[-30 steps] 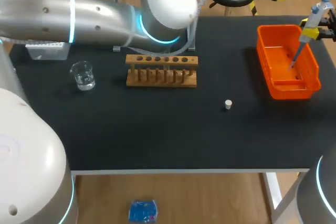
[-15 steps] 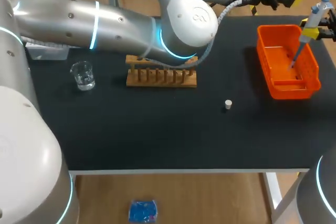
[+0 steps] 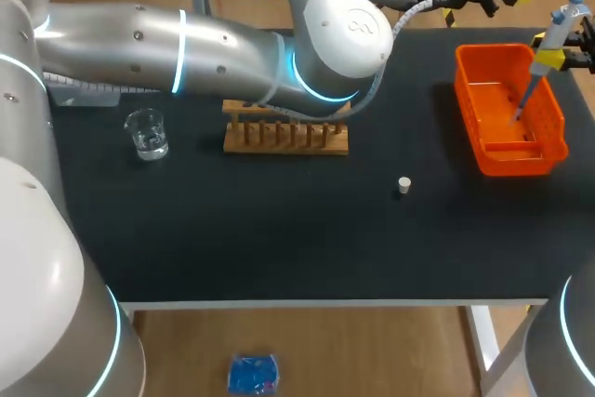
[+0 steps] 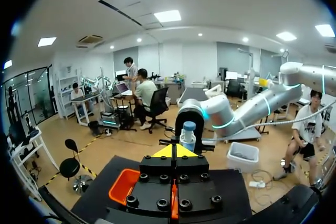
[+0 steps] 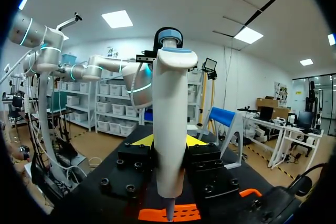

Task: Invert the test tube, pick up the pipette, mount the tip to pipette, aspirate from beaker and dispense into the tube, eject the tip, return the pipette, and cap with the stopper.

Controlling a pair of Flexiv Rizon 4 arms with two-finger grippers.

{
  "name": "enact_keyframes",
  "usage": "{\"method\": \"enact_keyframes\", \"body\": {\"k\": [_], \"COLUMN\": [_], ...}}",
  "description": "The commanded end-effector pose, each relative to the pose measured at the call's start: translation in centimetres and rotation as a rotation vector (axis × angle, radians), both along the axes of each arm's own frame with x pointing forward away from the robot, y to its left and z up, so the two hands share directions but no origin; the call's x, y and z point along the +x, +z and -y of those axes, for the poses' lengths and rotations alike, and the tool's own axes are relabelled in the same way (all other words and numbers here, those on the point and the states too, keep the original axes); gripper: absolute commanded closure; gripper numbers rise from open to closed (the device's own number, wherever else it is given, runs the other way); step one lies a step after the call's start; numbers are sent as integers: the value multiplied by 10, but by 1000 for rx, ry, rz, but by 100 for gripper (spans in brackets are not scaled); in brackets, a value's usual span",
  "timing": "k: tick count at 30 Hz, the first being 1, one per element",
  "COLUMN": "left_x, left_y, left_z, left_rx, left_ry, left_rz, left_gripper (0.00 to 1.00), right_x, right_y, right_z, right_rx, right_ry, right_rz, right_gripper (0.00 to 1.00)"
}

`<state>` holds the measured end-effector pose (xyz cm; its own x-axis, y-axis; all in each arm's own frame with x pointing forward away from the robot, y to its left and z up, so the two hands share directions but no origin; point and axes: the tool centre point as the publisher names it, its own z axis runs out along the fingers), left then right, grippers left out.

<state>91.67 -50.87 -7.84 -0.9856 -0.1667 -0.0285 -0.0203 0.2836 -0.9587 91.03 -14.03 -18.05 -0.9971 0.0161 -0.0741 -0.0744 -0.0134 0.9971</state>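
Orange bin [image 3: 513, 164] at the worktop's far right corner has the pipette [image 5: 170, 103] hanging over it, lower end dipped inside; what else lies in it I cannot tell. The right gripper [image 5: 169, 141] pinches the pipette's body from both sides. I judge tip ejection is the step in hand. Next comes returning the pipette, then fetching the white stopper [image 3: 403, 185] lying right of the worktop's middle. The left gripper [image 4: 177, 151], fingers pressed together on nothing, hangs near the far edge. The glass beaker [image 3: 147, 132] by the left edge holds clear liquid. In the wooden rack [image 3: 286, 137], no test tube can be made out
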Motion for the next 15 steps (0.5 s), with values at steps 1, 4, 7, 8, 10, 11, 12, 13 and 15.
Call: {"method": "enact_keyframes", "body": {"k": [1,4,7,8,10,11,12,13,15], "left_x": [2,2,3,3,3,2,2,2,1], "left_y": [-3,-3,-6,-7,-9,-9,-9,-9,-9], "left_z": [1,1,5,7,10,11,12,14,18], "left_rx": [-30,-30,-36,-44,-50,-55,-60,-63,-69], "left_ry": [-6,-6,-11,-12,-13,-13,-13,-15,-19], "left_rz": [5,5,3,3,7,10,13,16,20], "left_gripper": [100,100,100,100,100,100,100,100,100], "right_x": [1,1,1,1,1,1,1,1,1], "right_y": [0,0,0,0,0,0,0,0,0], "right_z": [1,1,1,1,1,1,1,1,1], "right_rx": [-1,-1,-1,-1,-1,-1,-1,-1,-1], "right_ry": [3,3,3,3,3,3,3,3,3], "right_rz": [1,1,1,1,1,1,1,1,1], "right_gripper": [100,100,100,100,100,100,100,100,100]}}
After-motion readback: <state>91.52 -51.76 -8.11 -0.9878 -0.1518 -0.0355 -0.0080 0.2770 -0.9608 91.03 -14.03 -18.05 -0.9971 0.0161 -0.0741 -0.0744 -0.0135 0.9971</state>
